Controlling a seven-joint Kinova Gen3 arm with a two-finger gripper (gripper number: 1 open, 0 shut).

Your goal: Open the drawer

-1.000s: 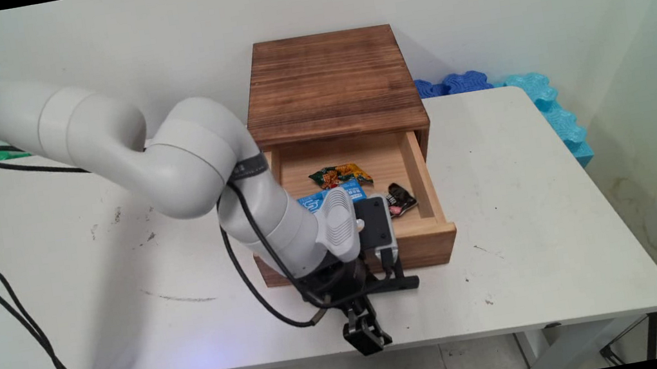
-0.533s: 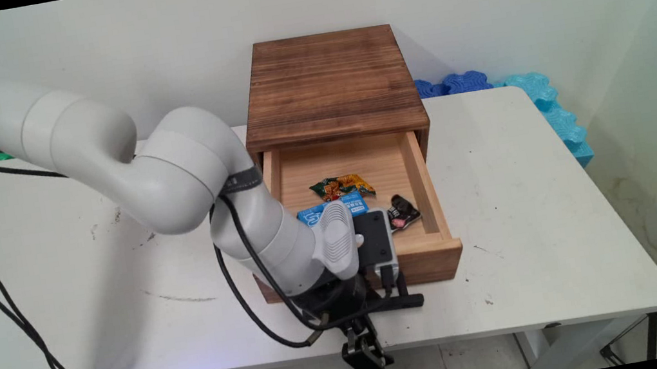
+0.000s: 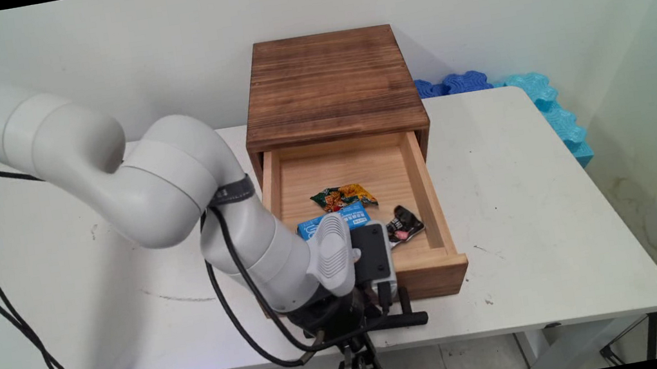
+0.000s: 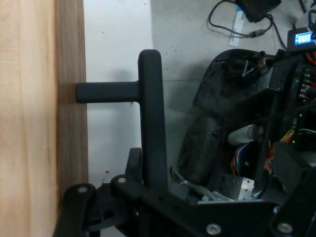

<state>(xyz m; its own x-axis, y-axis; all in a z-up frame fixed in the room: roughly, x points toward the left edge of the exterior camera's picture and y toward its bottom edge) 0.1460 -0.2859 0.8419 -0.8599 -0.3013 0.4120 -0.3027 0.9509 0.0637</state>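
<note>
On table, drawer further out.

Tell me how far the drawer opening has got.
Done: the light wooden drawer stands well out of the dark wooden cabinet, its snack packets exposed. In hand: the black gripper is open at the drawer's black bar handle. Left: moving clear of the handle; whether the drawer can come further out I cannot tell.

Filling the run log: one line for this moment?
gripper: open at drawer handle | drawer: open | inside: green snack packet, blue packet, black packet
</note>
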